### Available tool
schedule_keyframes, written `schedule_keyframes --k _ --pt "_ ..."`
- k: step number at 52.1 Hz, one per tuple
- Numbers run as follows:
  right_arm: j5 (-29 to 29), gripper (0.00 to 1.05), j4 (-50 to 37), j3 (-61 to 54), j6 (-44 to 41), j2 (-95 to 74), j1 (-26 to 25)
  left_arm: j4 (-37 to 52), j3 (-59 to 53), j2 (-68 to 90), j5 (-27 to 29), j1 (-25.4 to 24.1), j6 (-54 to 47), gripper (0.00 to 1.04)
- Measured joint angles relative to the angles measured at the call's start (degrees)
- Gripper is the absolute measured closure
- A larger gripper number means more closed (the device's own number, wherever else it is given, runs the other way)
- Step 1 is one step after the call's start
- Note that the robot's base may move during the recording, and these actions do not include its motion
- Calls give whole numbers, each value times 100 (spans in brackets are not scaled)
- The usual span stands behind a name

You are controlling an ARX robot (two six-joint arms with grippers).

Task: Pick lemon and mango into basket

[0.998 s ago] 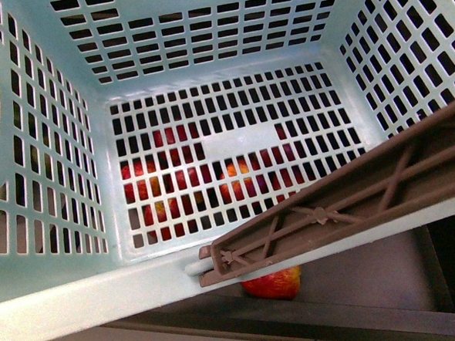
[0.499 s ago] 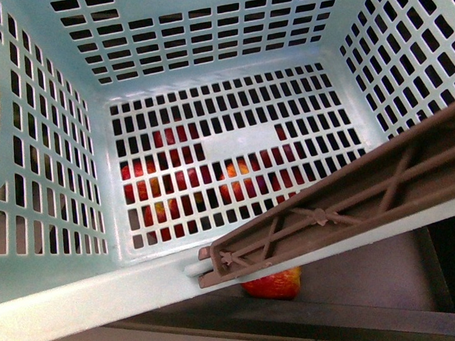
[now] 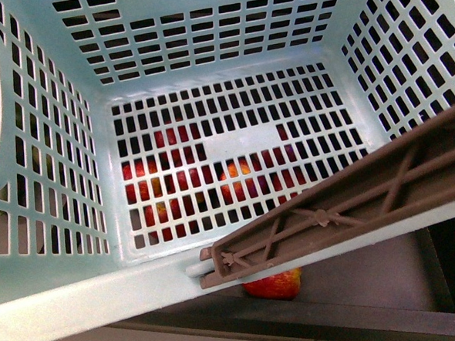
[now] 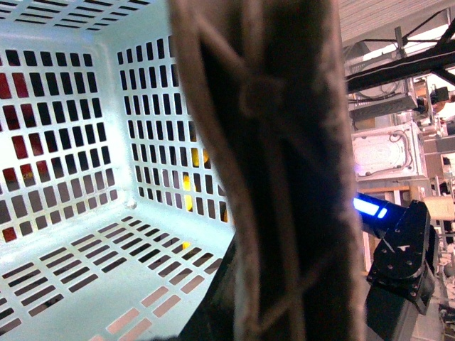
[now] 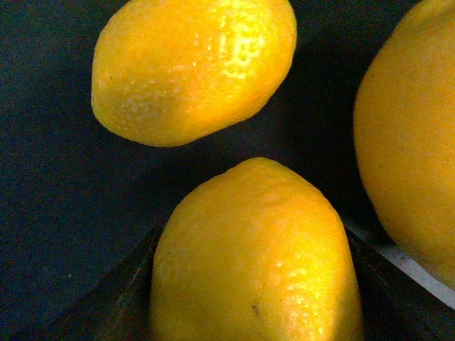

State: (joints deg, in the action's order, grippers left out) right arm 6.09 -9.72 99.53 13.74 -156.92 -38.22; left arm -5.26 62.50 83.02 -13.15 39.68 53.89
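The aqua basket [image 3: 57,297] fills the front view, lifted and tilted, and nothing lies in it. Its brown handle [image 3: 353,201] crosses the lower right. My left gripper [image 4: 263,312] is shut on that handle [image 4: 270,142], and its jaws are mostly hidden behind it. My right gripper [image 5: 252,312] is shut on a bright yellow lemon [image 5: 252,256], held between dark fingers [image 5: 121,298]. Red and orange fruits [image 3: 236,181] show through the basket's floor slots. I cannot tell which of them is the mango.
A second lemon [image 5: 192,71] and another yellow fruit [image 5: 412,142] lie on a dark surface beside the held lemon. A red-yellow fruit [image 3: 274,283] lies under the basket's near rim. The right arm [image 4: 402,263], with a blue light, is beyond the basket wall.
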Motion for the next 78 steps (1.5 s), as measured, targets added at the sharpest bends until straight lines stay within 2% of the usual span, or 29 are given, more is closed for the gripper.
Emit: schedule_keyframes --k 7,18,23,31,37,43,62,72,78 --pt "262 43 -400 -769 -4 673 -120 0 0 0 2 0 0 101" --pt "1257 43 -1425 -3025 44 3248 -254 0 0 0 0 0 0 101" --pt "1617 43 -1626 -3978 120 4485 -160 0 0 0 -2 0 0 101" --pt "1864 43 -1676 -4878 382 5855 179 0 0 0 2 0 -2 101" --pt "1797 43 -1641 -5528 796 7228 935 0 0 0 2 0 0 101" --pt "1401 43 -1650 -5766 901 7947 1711 0 0 0 2 0 0 101" --pt "544 43 -1838 -5851 918 8021 3814 0 0 0 2 0 0 101" --pt "286 43 -1888 -5890 962 7899 4524 0 0 0 2 0 -2 101" --pt "219 43 -1888 -5949 962 7899 4745 0 0 0 2 0 0 101"
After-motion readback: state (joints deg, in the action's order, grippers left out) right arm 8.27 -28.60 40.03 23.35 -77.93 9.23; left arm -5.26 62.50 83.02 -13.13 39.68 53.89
